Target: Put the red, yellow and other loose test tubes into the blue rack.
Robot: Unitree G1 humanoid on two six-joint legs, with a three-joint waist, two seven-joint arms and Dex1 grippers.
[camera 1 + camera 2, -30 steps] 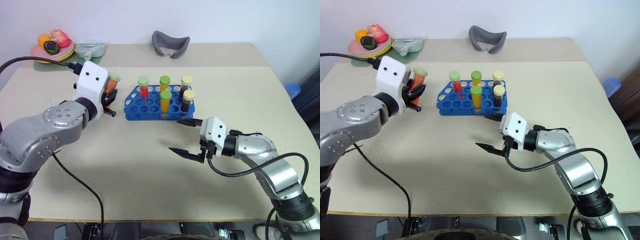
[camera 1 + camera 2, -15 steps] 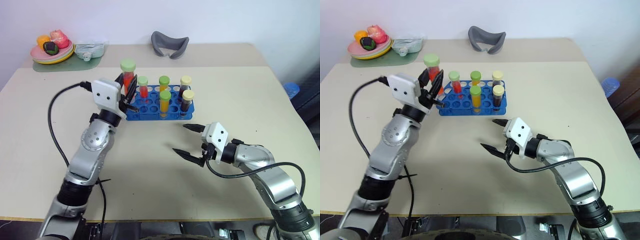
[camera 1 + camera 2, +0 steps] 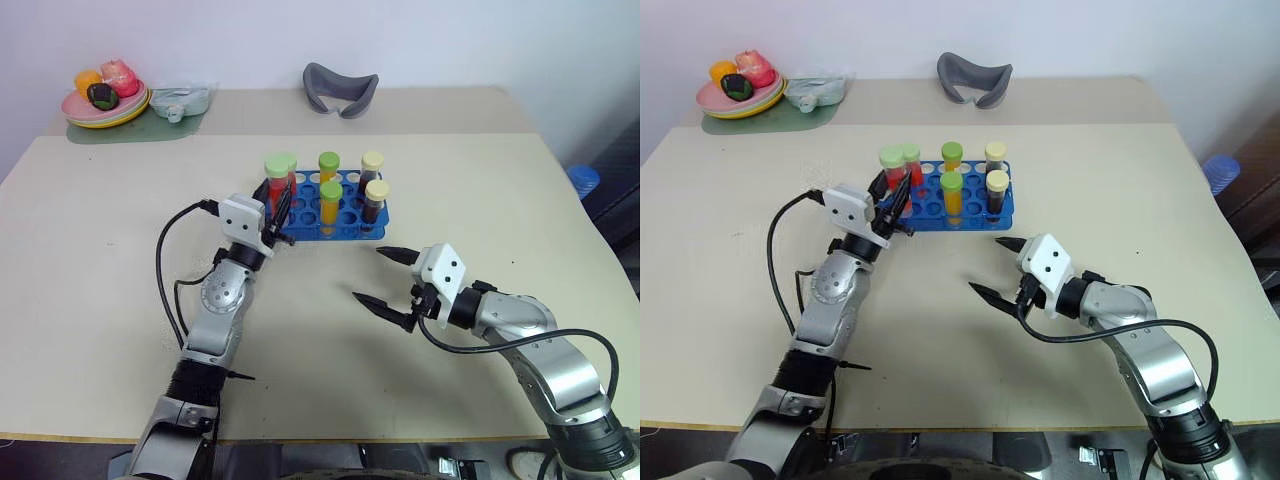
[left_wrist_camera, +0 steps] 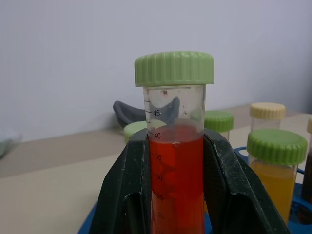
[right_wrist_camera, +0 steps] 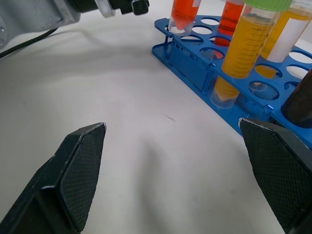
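Note:
My left gripper is shut on a loose test tube of red liquid with a light-green cap, held upright. In the left wrist view the tube sits between the black fingers. Its lower end is at the near-left corner hole of the blue rack. Several capped tubes stand in the rack: a red one, two yellow-orange ones and two dark ones. My right gripper hangs open over the table just in front of the rack's right end, holding nothing.
A plate of toy fruit and a pale green item lie at the back left. A grey curved object sits at the back middle. Bare tabletop surrounds the rack. A blue object stands beyond the table's right edge.
My left arm swung right and down, carrying the red tube from left of the rack to its near-left corner and turning it upright. The right gripper sank slightly and stayed open.

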